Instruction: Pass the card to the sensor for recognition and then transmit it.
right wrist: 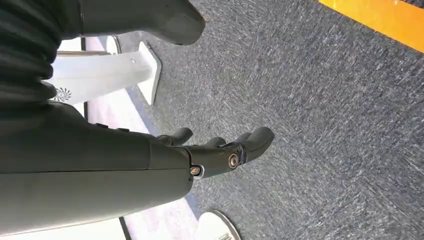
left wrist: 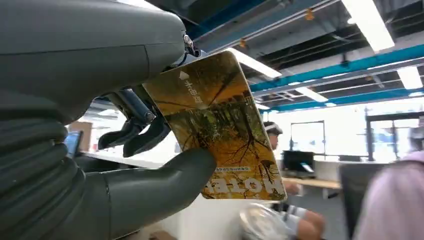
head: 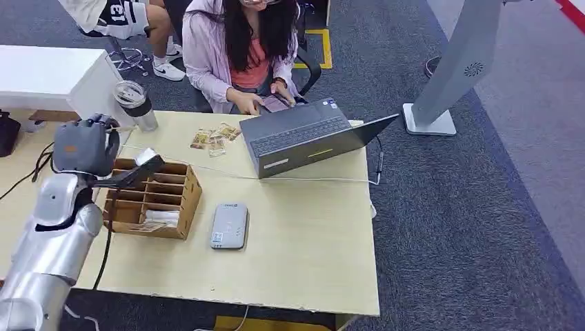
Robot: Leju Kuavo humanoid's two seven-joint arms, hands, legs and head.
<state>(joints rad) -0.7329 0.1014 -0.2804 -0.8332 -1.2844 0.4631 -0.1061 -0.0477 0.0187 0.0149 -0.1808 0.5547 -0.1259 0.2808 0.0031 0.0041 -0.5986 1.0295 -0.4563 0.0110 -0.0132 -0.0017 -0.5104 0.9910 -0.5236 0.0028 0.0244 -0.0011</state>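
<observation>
Silver left arm at the lower left of the head view, ending in the left hand [head: 84, 146] raised above the cardboard organiser box [head: 153, 198]. Left hand: closed on the card [left wrist: 216, 127], pinched between thumb [left wrist: 165, 180] and the darker fingers (the wrist view shows the card's yellow, tree-patterned face; in the head view only a pale sliver at the fingertips is visible). Card reader [head: 229, 225]: grey, flat on the tabletop [head: 303, 241], just right of the box, at lower centre of the frame. Open laptop [head: 303, 138] at upper centre, with a seated person [head: 241, 48] behind it. Tumbler [head: 136, 105] at upper left, beyond the box. Right hand [right wrist: 220, 150]: seen in its own wrist view over grey carpet [right wrist: 325, 125], fingers loosely extended and apart, holding nothing.
</observation>
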